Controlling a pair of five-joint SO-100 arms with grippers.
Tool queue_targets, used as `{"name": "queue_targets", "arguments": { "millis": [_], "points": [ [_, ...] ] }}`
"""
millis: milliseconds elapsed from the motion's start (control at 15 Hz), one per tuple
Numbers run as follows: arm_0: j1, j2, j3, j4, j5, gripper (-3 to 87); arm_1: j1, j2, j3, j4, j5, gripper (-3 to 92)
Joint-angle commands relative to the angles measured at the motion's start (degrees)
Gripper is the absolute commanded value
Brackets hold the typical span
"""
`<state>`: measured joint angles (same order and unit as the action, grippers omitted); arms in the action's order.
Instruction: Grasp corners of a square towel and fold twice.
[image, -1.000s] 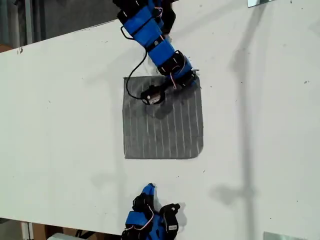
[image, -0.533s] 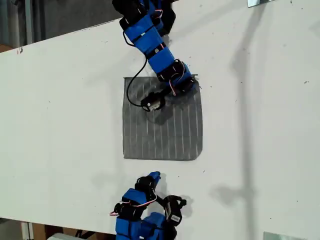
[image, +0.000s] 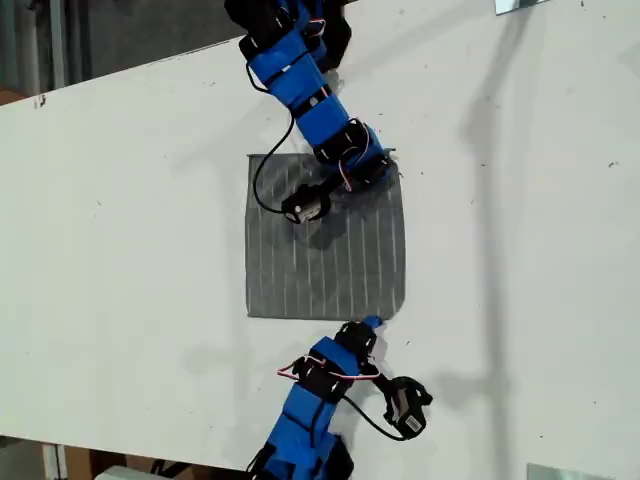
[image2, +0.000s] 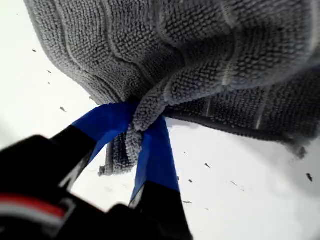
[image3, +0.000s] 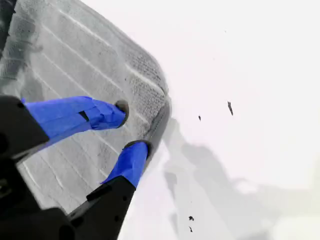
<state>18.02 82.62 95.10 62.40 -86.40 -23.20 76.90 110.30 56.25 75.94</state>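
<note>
The grey striped towel (image: 325, 255) lies flat on the white table (image: 520, 220). My first gripper (image: 385, 168) is at the towel's far corner on the exterior view's right. In the first wrist view this gripper (image2: 142, 117) is shut on that bunched corner (image2: 145, 107), with the cloth (image2: 200, 55) raised off the table there. My second gripper (image: 373, 322) sits at the near corner on the exterior view's right. Its blue fingers (image3: 131, 125) are open, one over the cloth (image3: 75, 55) and one at the rounded corner's (image3: 159, 97) edge.
The first arm (image: 300, 70) reaches in from the exterior view's top, its black cable (image: 262, 170) looping over the towel. The second arm (image: 315, 410) comes from the bottom edge. Metal pieces (image: 520, 5) (image: 565, 472) sit at the table's right corners in that view.
The second arm has swung from the table's near edge up and rightward in the exterior view to the towel's near corner. The first arm has barely moved.
</note>
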Motion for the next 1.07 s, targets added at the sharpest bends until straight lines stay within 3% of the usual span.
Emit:
{"name": "queue_targets", "arguments": {
  "millis": [0,267,733,1000],
  "points": [
    [0.4,-6.2,-8.5,-1.3,2.7,13.6,0.5,-0.5,-0.3,-0.3,-0.7,-0.1],
    [1.2,-9.7,-8.0,-4.4,1.1,20.4,0.0,-0.5,-0.3,-0.3,-0.4,-0.1],
    [-0.5,4.3,15.9,-20.4,-6.9,18.6,-0.1,-1.1,-0.4,-1.1,-0.7,-0.1],
    [-1.3,-0.4,15.1,-24.1,-7.3,18.1,0.0,-1.2,-0.7,-1.2,-0.7,-0.1]
  ]
}}
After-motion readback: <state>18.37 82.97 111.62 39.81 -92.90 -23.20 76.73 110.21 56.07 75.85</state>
